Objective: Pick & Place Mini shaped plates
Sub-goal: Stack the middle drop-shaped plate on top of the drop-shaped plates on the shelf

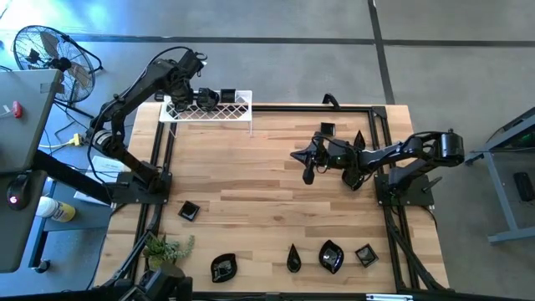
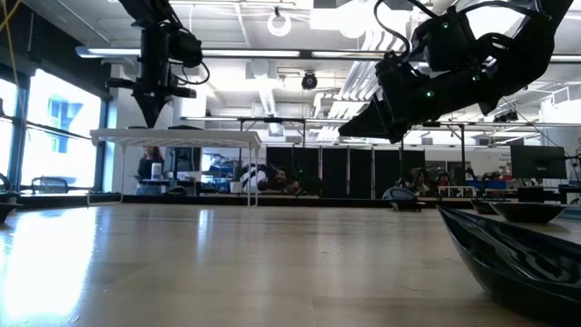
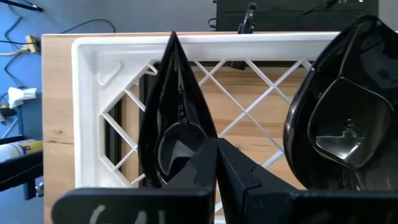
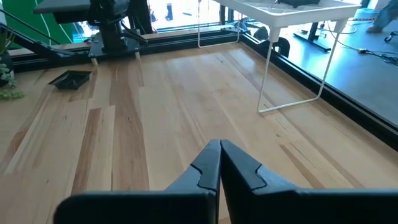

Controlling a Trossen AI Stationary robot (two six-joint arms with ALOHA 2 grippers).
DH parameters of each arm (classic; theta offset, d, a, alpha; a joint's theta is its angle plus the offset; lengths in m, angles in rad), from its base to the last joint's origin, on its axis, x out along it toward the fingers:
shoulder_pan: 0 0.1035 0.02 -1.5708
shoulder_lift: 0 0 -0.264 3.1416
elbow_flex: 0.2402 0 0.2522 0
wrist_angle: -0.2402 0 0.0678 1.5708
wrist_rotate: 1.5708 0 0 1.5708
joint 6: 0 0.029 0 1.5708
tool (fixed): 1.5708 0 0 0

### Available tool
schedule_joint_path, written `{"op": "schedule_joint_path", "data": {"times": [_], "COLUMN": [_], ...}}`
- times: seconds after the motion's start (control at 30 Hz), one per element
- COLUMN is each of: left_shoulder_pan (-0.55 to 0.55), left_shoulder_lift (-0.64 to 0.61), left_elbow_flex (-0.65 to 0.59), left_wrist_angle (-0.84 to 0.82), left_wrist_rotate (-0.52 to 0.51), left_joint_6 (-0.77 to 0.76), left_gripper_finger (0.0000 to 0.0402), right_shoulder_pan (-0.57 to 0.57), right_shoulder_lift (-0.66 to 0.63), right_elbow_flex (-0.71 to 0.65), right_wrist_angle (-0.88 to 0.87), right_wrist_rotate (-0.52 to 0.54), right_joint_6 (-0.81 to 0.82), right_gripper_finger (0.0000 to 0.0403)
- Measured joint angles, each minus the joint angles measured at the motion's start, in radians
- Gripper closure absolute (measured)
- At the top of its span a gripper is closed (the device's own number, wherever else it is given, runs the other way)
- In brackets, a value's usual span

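Note:
A white lattice wire rack [image 1: 242,114] stands at the table's far left edge. Three glossy black mini plates lie on its top: a teardrop plate [image 3: 171,106], a wider one [image 3: 342,118] and a square one. My left gripper [image 3: 217,143] is shut and points steeply down over the teardrop plate's wide end, just above the rack top [image 2: 177,136]. My right gripper [image 1: 294,155] is shut, nearly level over the middle of the table, with nothing in it [image 4: 219,144]. Several more black plates lie along the near edge [image 1: 331,257], one sits at the near left [image 1: 189,211], and two by the right arm [image 1: 328,130]. My left gripper has its shut fingertips [image 3: 205,165] in front of the teardrop plate's wide end [image 3: 177,149], coming from above. Whether they touch the plate I cannot tell. The plate lies flat on the rack's lattice, its pointed end away from the fingers.
A small green plant [image 1: 167,248] sits at the near left corner. Black rails [image 1: 380,150] frame the table. The broad wooden middle [image 1: 251,176] has nothing on it. A fan [image 1: 50,50] and a side desk stand off the table's left.

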Motion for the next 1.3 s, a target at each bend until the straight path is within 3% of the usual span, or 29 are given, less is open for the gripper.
{"op": "schedule_joint_path", "data": {"times": [1.3], "left_shoulder_pan": [0.0], "left_shoulder_lift": [0.0], "left_elbow_flex": [-0.041], "left_wrist_angle": [0.052], "left_wrist_rotate": [-0.042], "left_joint_6": [0.027], "left_gripper_finger": [0.0401], "right_shoulder_pan": [0.0], "right_shoulder_lift": [0.0], "right_elbow_flex": [0.0], "right_wrist_angle": [0.0], "right_wrist_rotate": [0.0], "right_joint_6": [0.001], "right_gripper_finger": [0.0401]}}
